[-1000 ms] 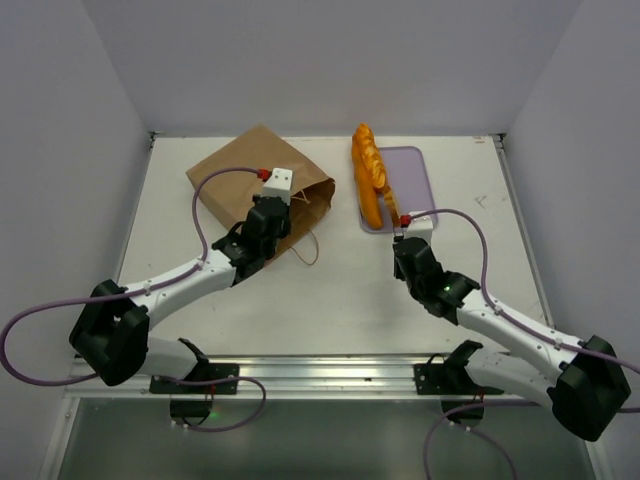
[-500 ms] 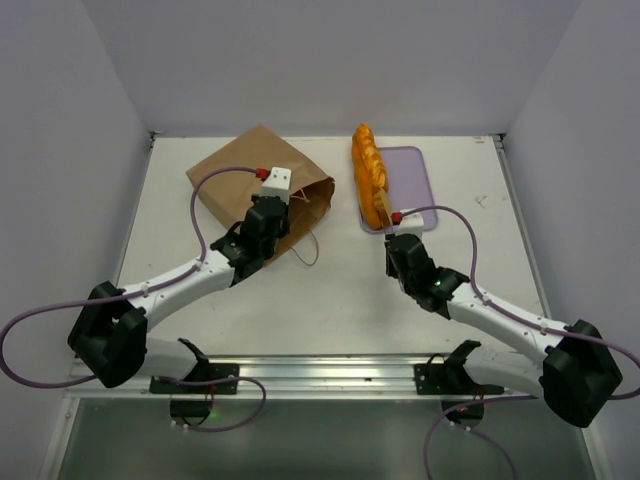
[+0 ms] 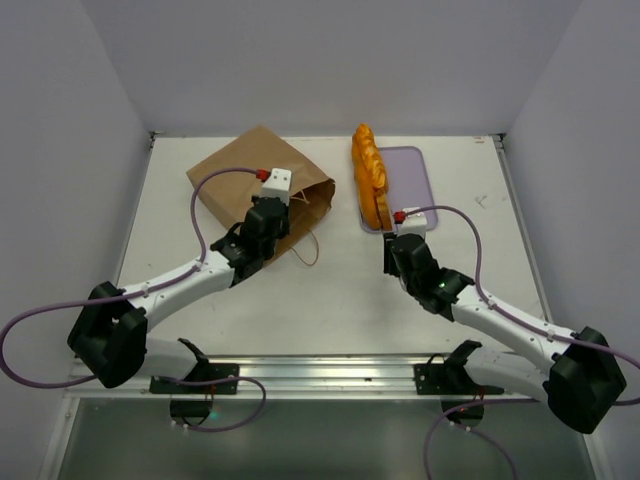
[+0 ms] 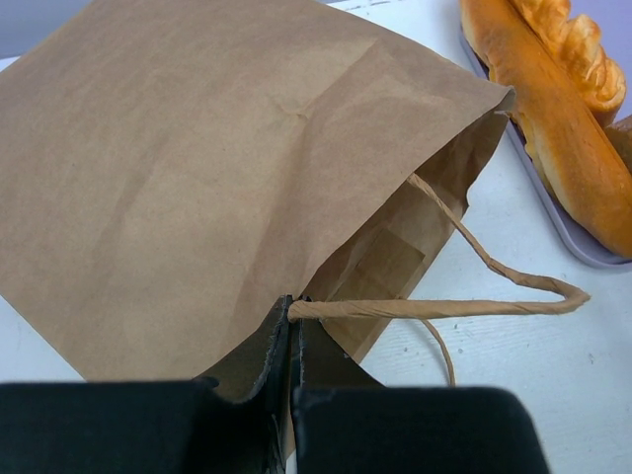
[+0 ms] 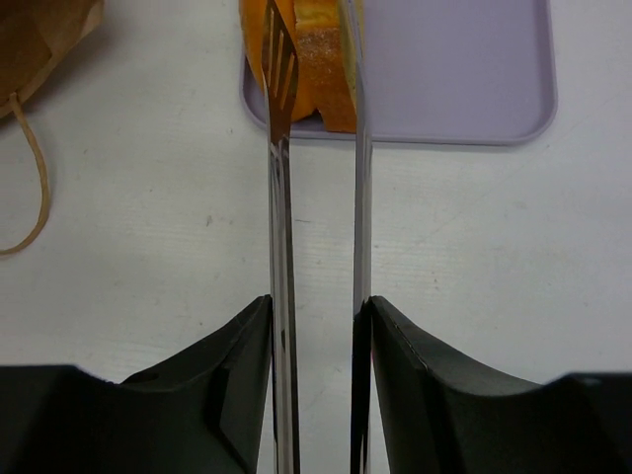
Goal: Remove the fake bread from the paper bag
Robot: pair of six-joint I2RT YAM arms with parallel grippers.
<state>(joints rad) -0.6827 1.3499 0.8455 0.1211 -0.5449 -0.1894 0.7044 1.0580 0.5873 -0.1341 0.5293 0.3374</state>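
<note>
The brown paper bag [image 3: 245, 170] [image 4: 197, 168] lies flat at the back left with its mouth facing right. My left gripper [image 3: 274, 202] [image 4: 292, 301] is shut on the bag's mouth edge, where a cord handle [image 4: 444, 308] starts. Golden fake bread loaves [image 3: 370, 180] [image 4: 553, 128] lie on the lavender tray [image 3: 412, 185]. My right gripper [image 3: 396, 240] [image 5: 314, 301] holds metal tongs [image 5: 279, 148]. The tong arms stand apart on either side of a loaf's near end [image 5: 321, 69]. The bag's inside is partly visible.
The tray [image 5: 454, 69] sits at the back right, with its right half bare. A second cord handle [image 5: 35, 178] loops onto the white table [image 3: 340, 290] between the bag and the tray. Grey walls enclose the table on three sides.
The right gripper's jaws have widened and the tong arms have spread at the loaf's end. The right wrist shifted slightly. The left arm and the bag have not moved.
</note>
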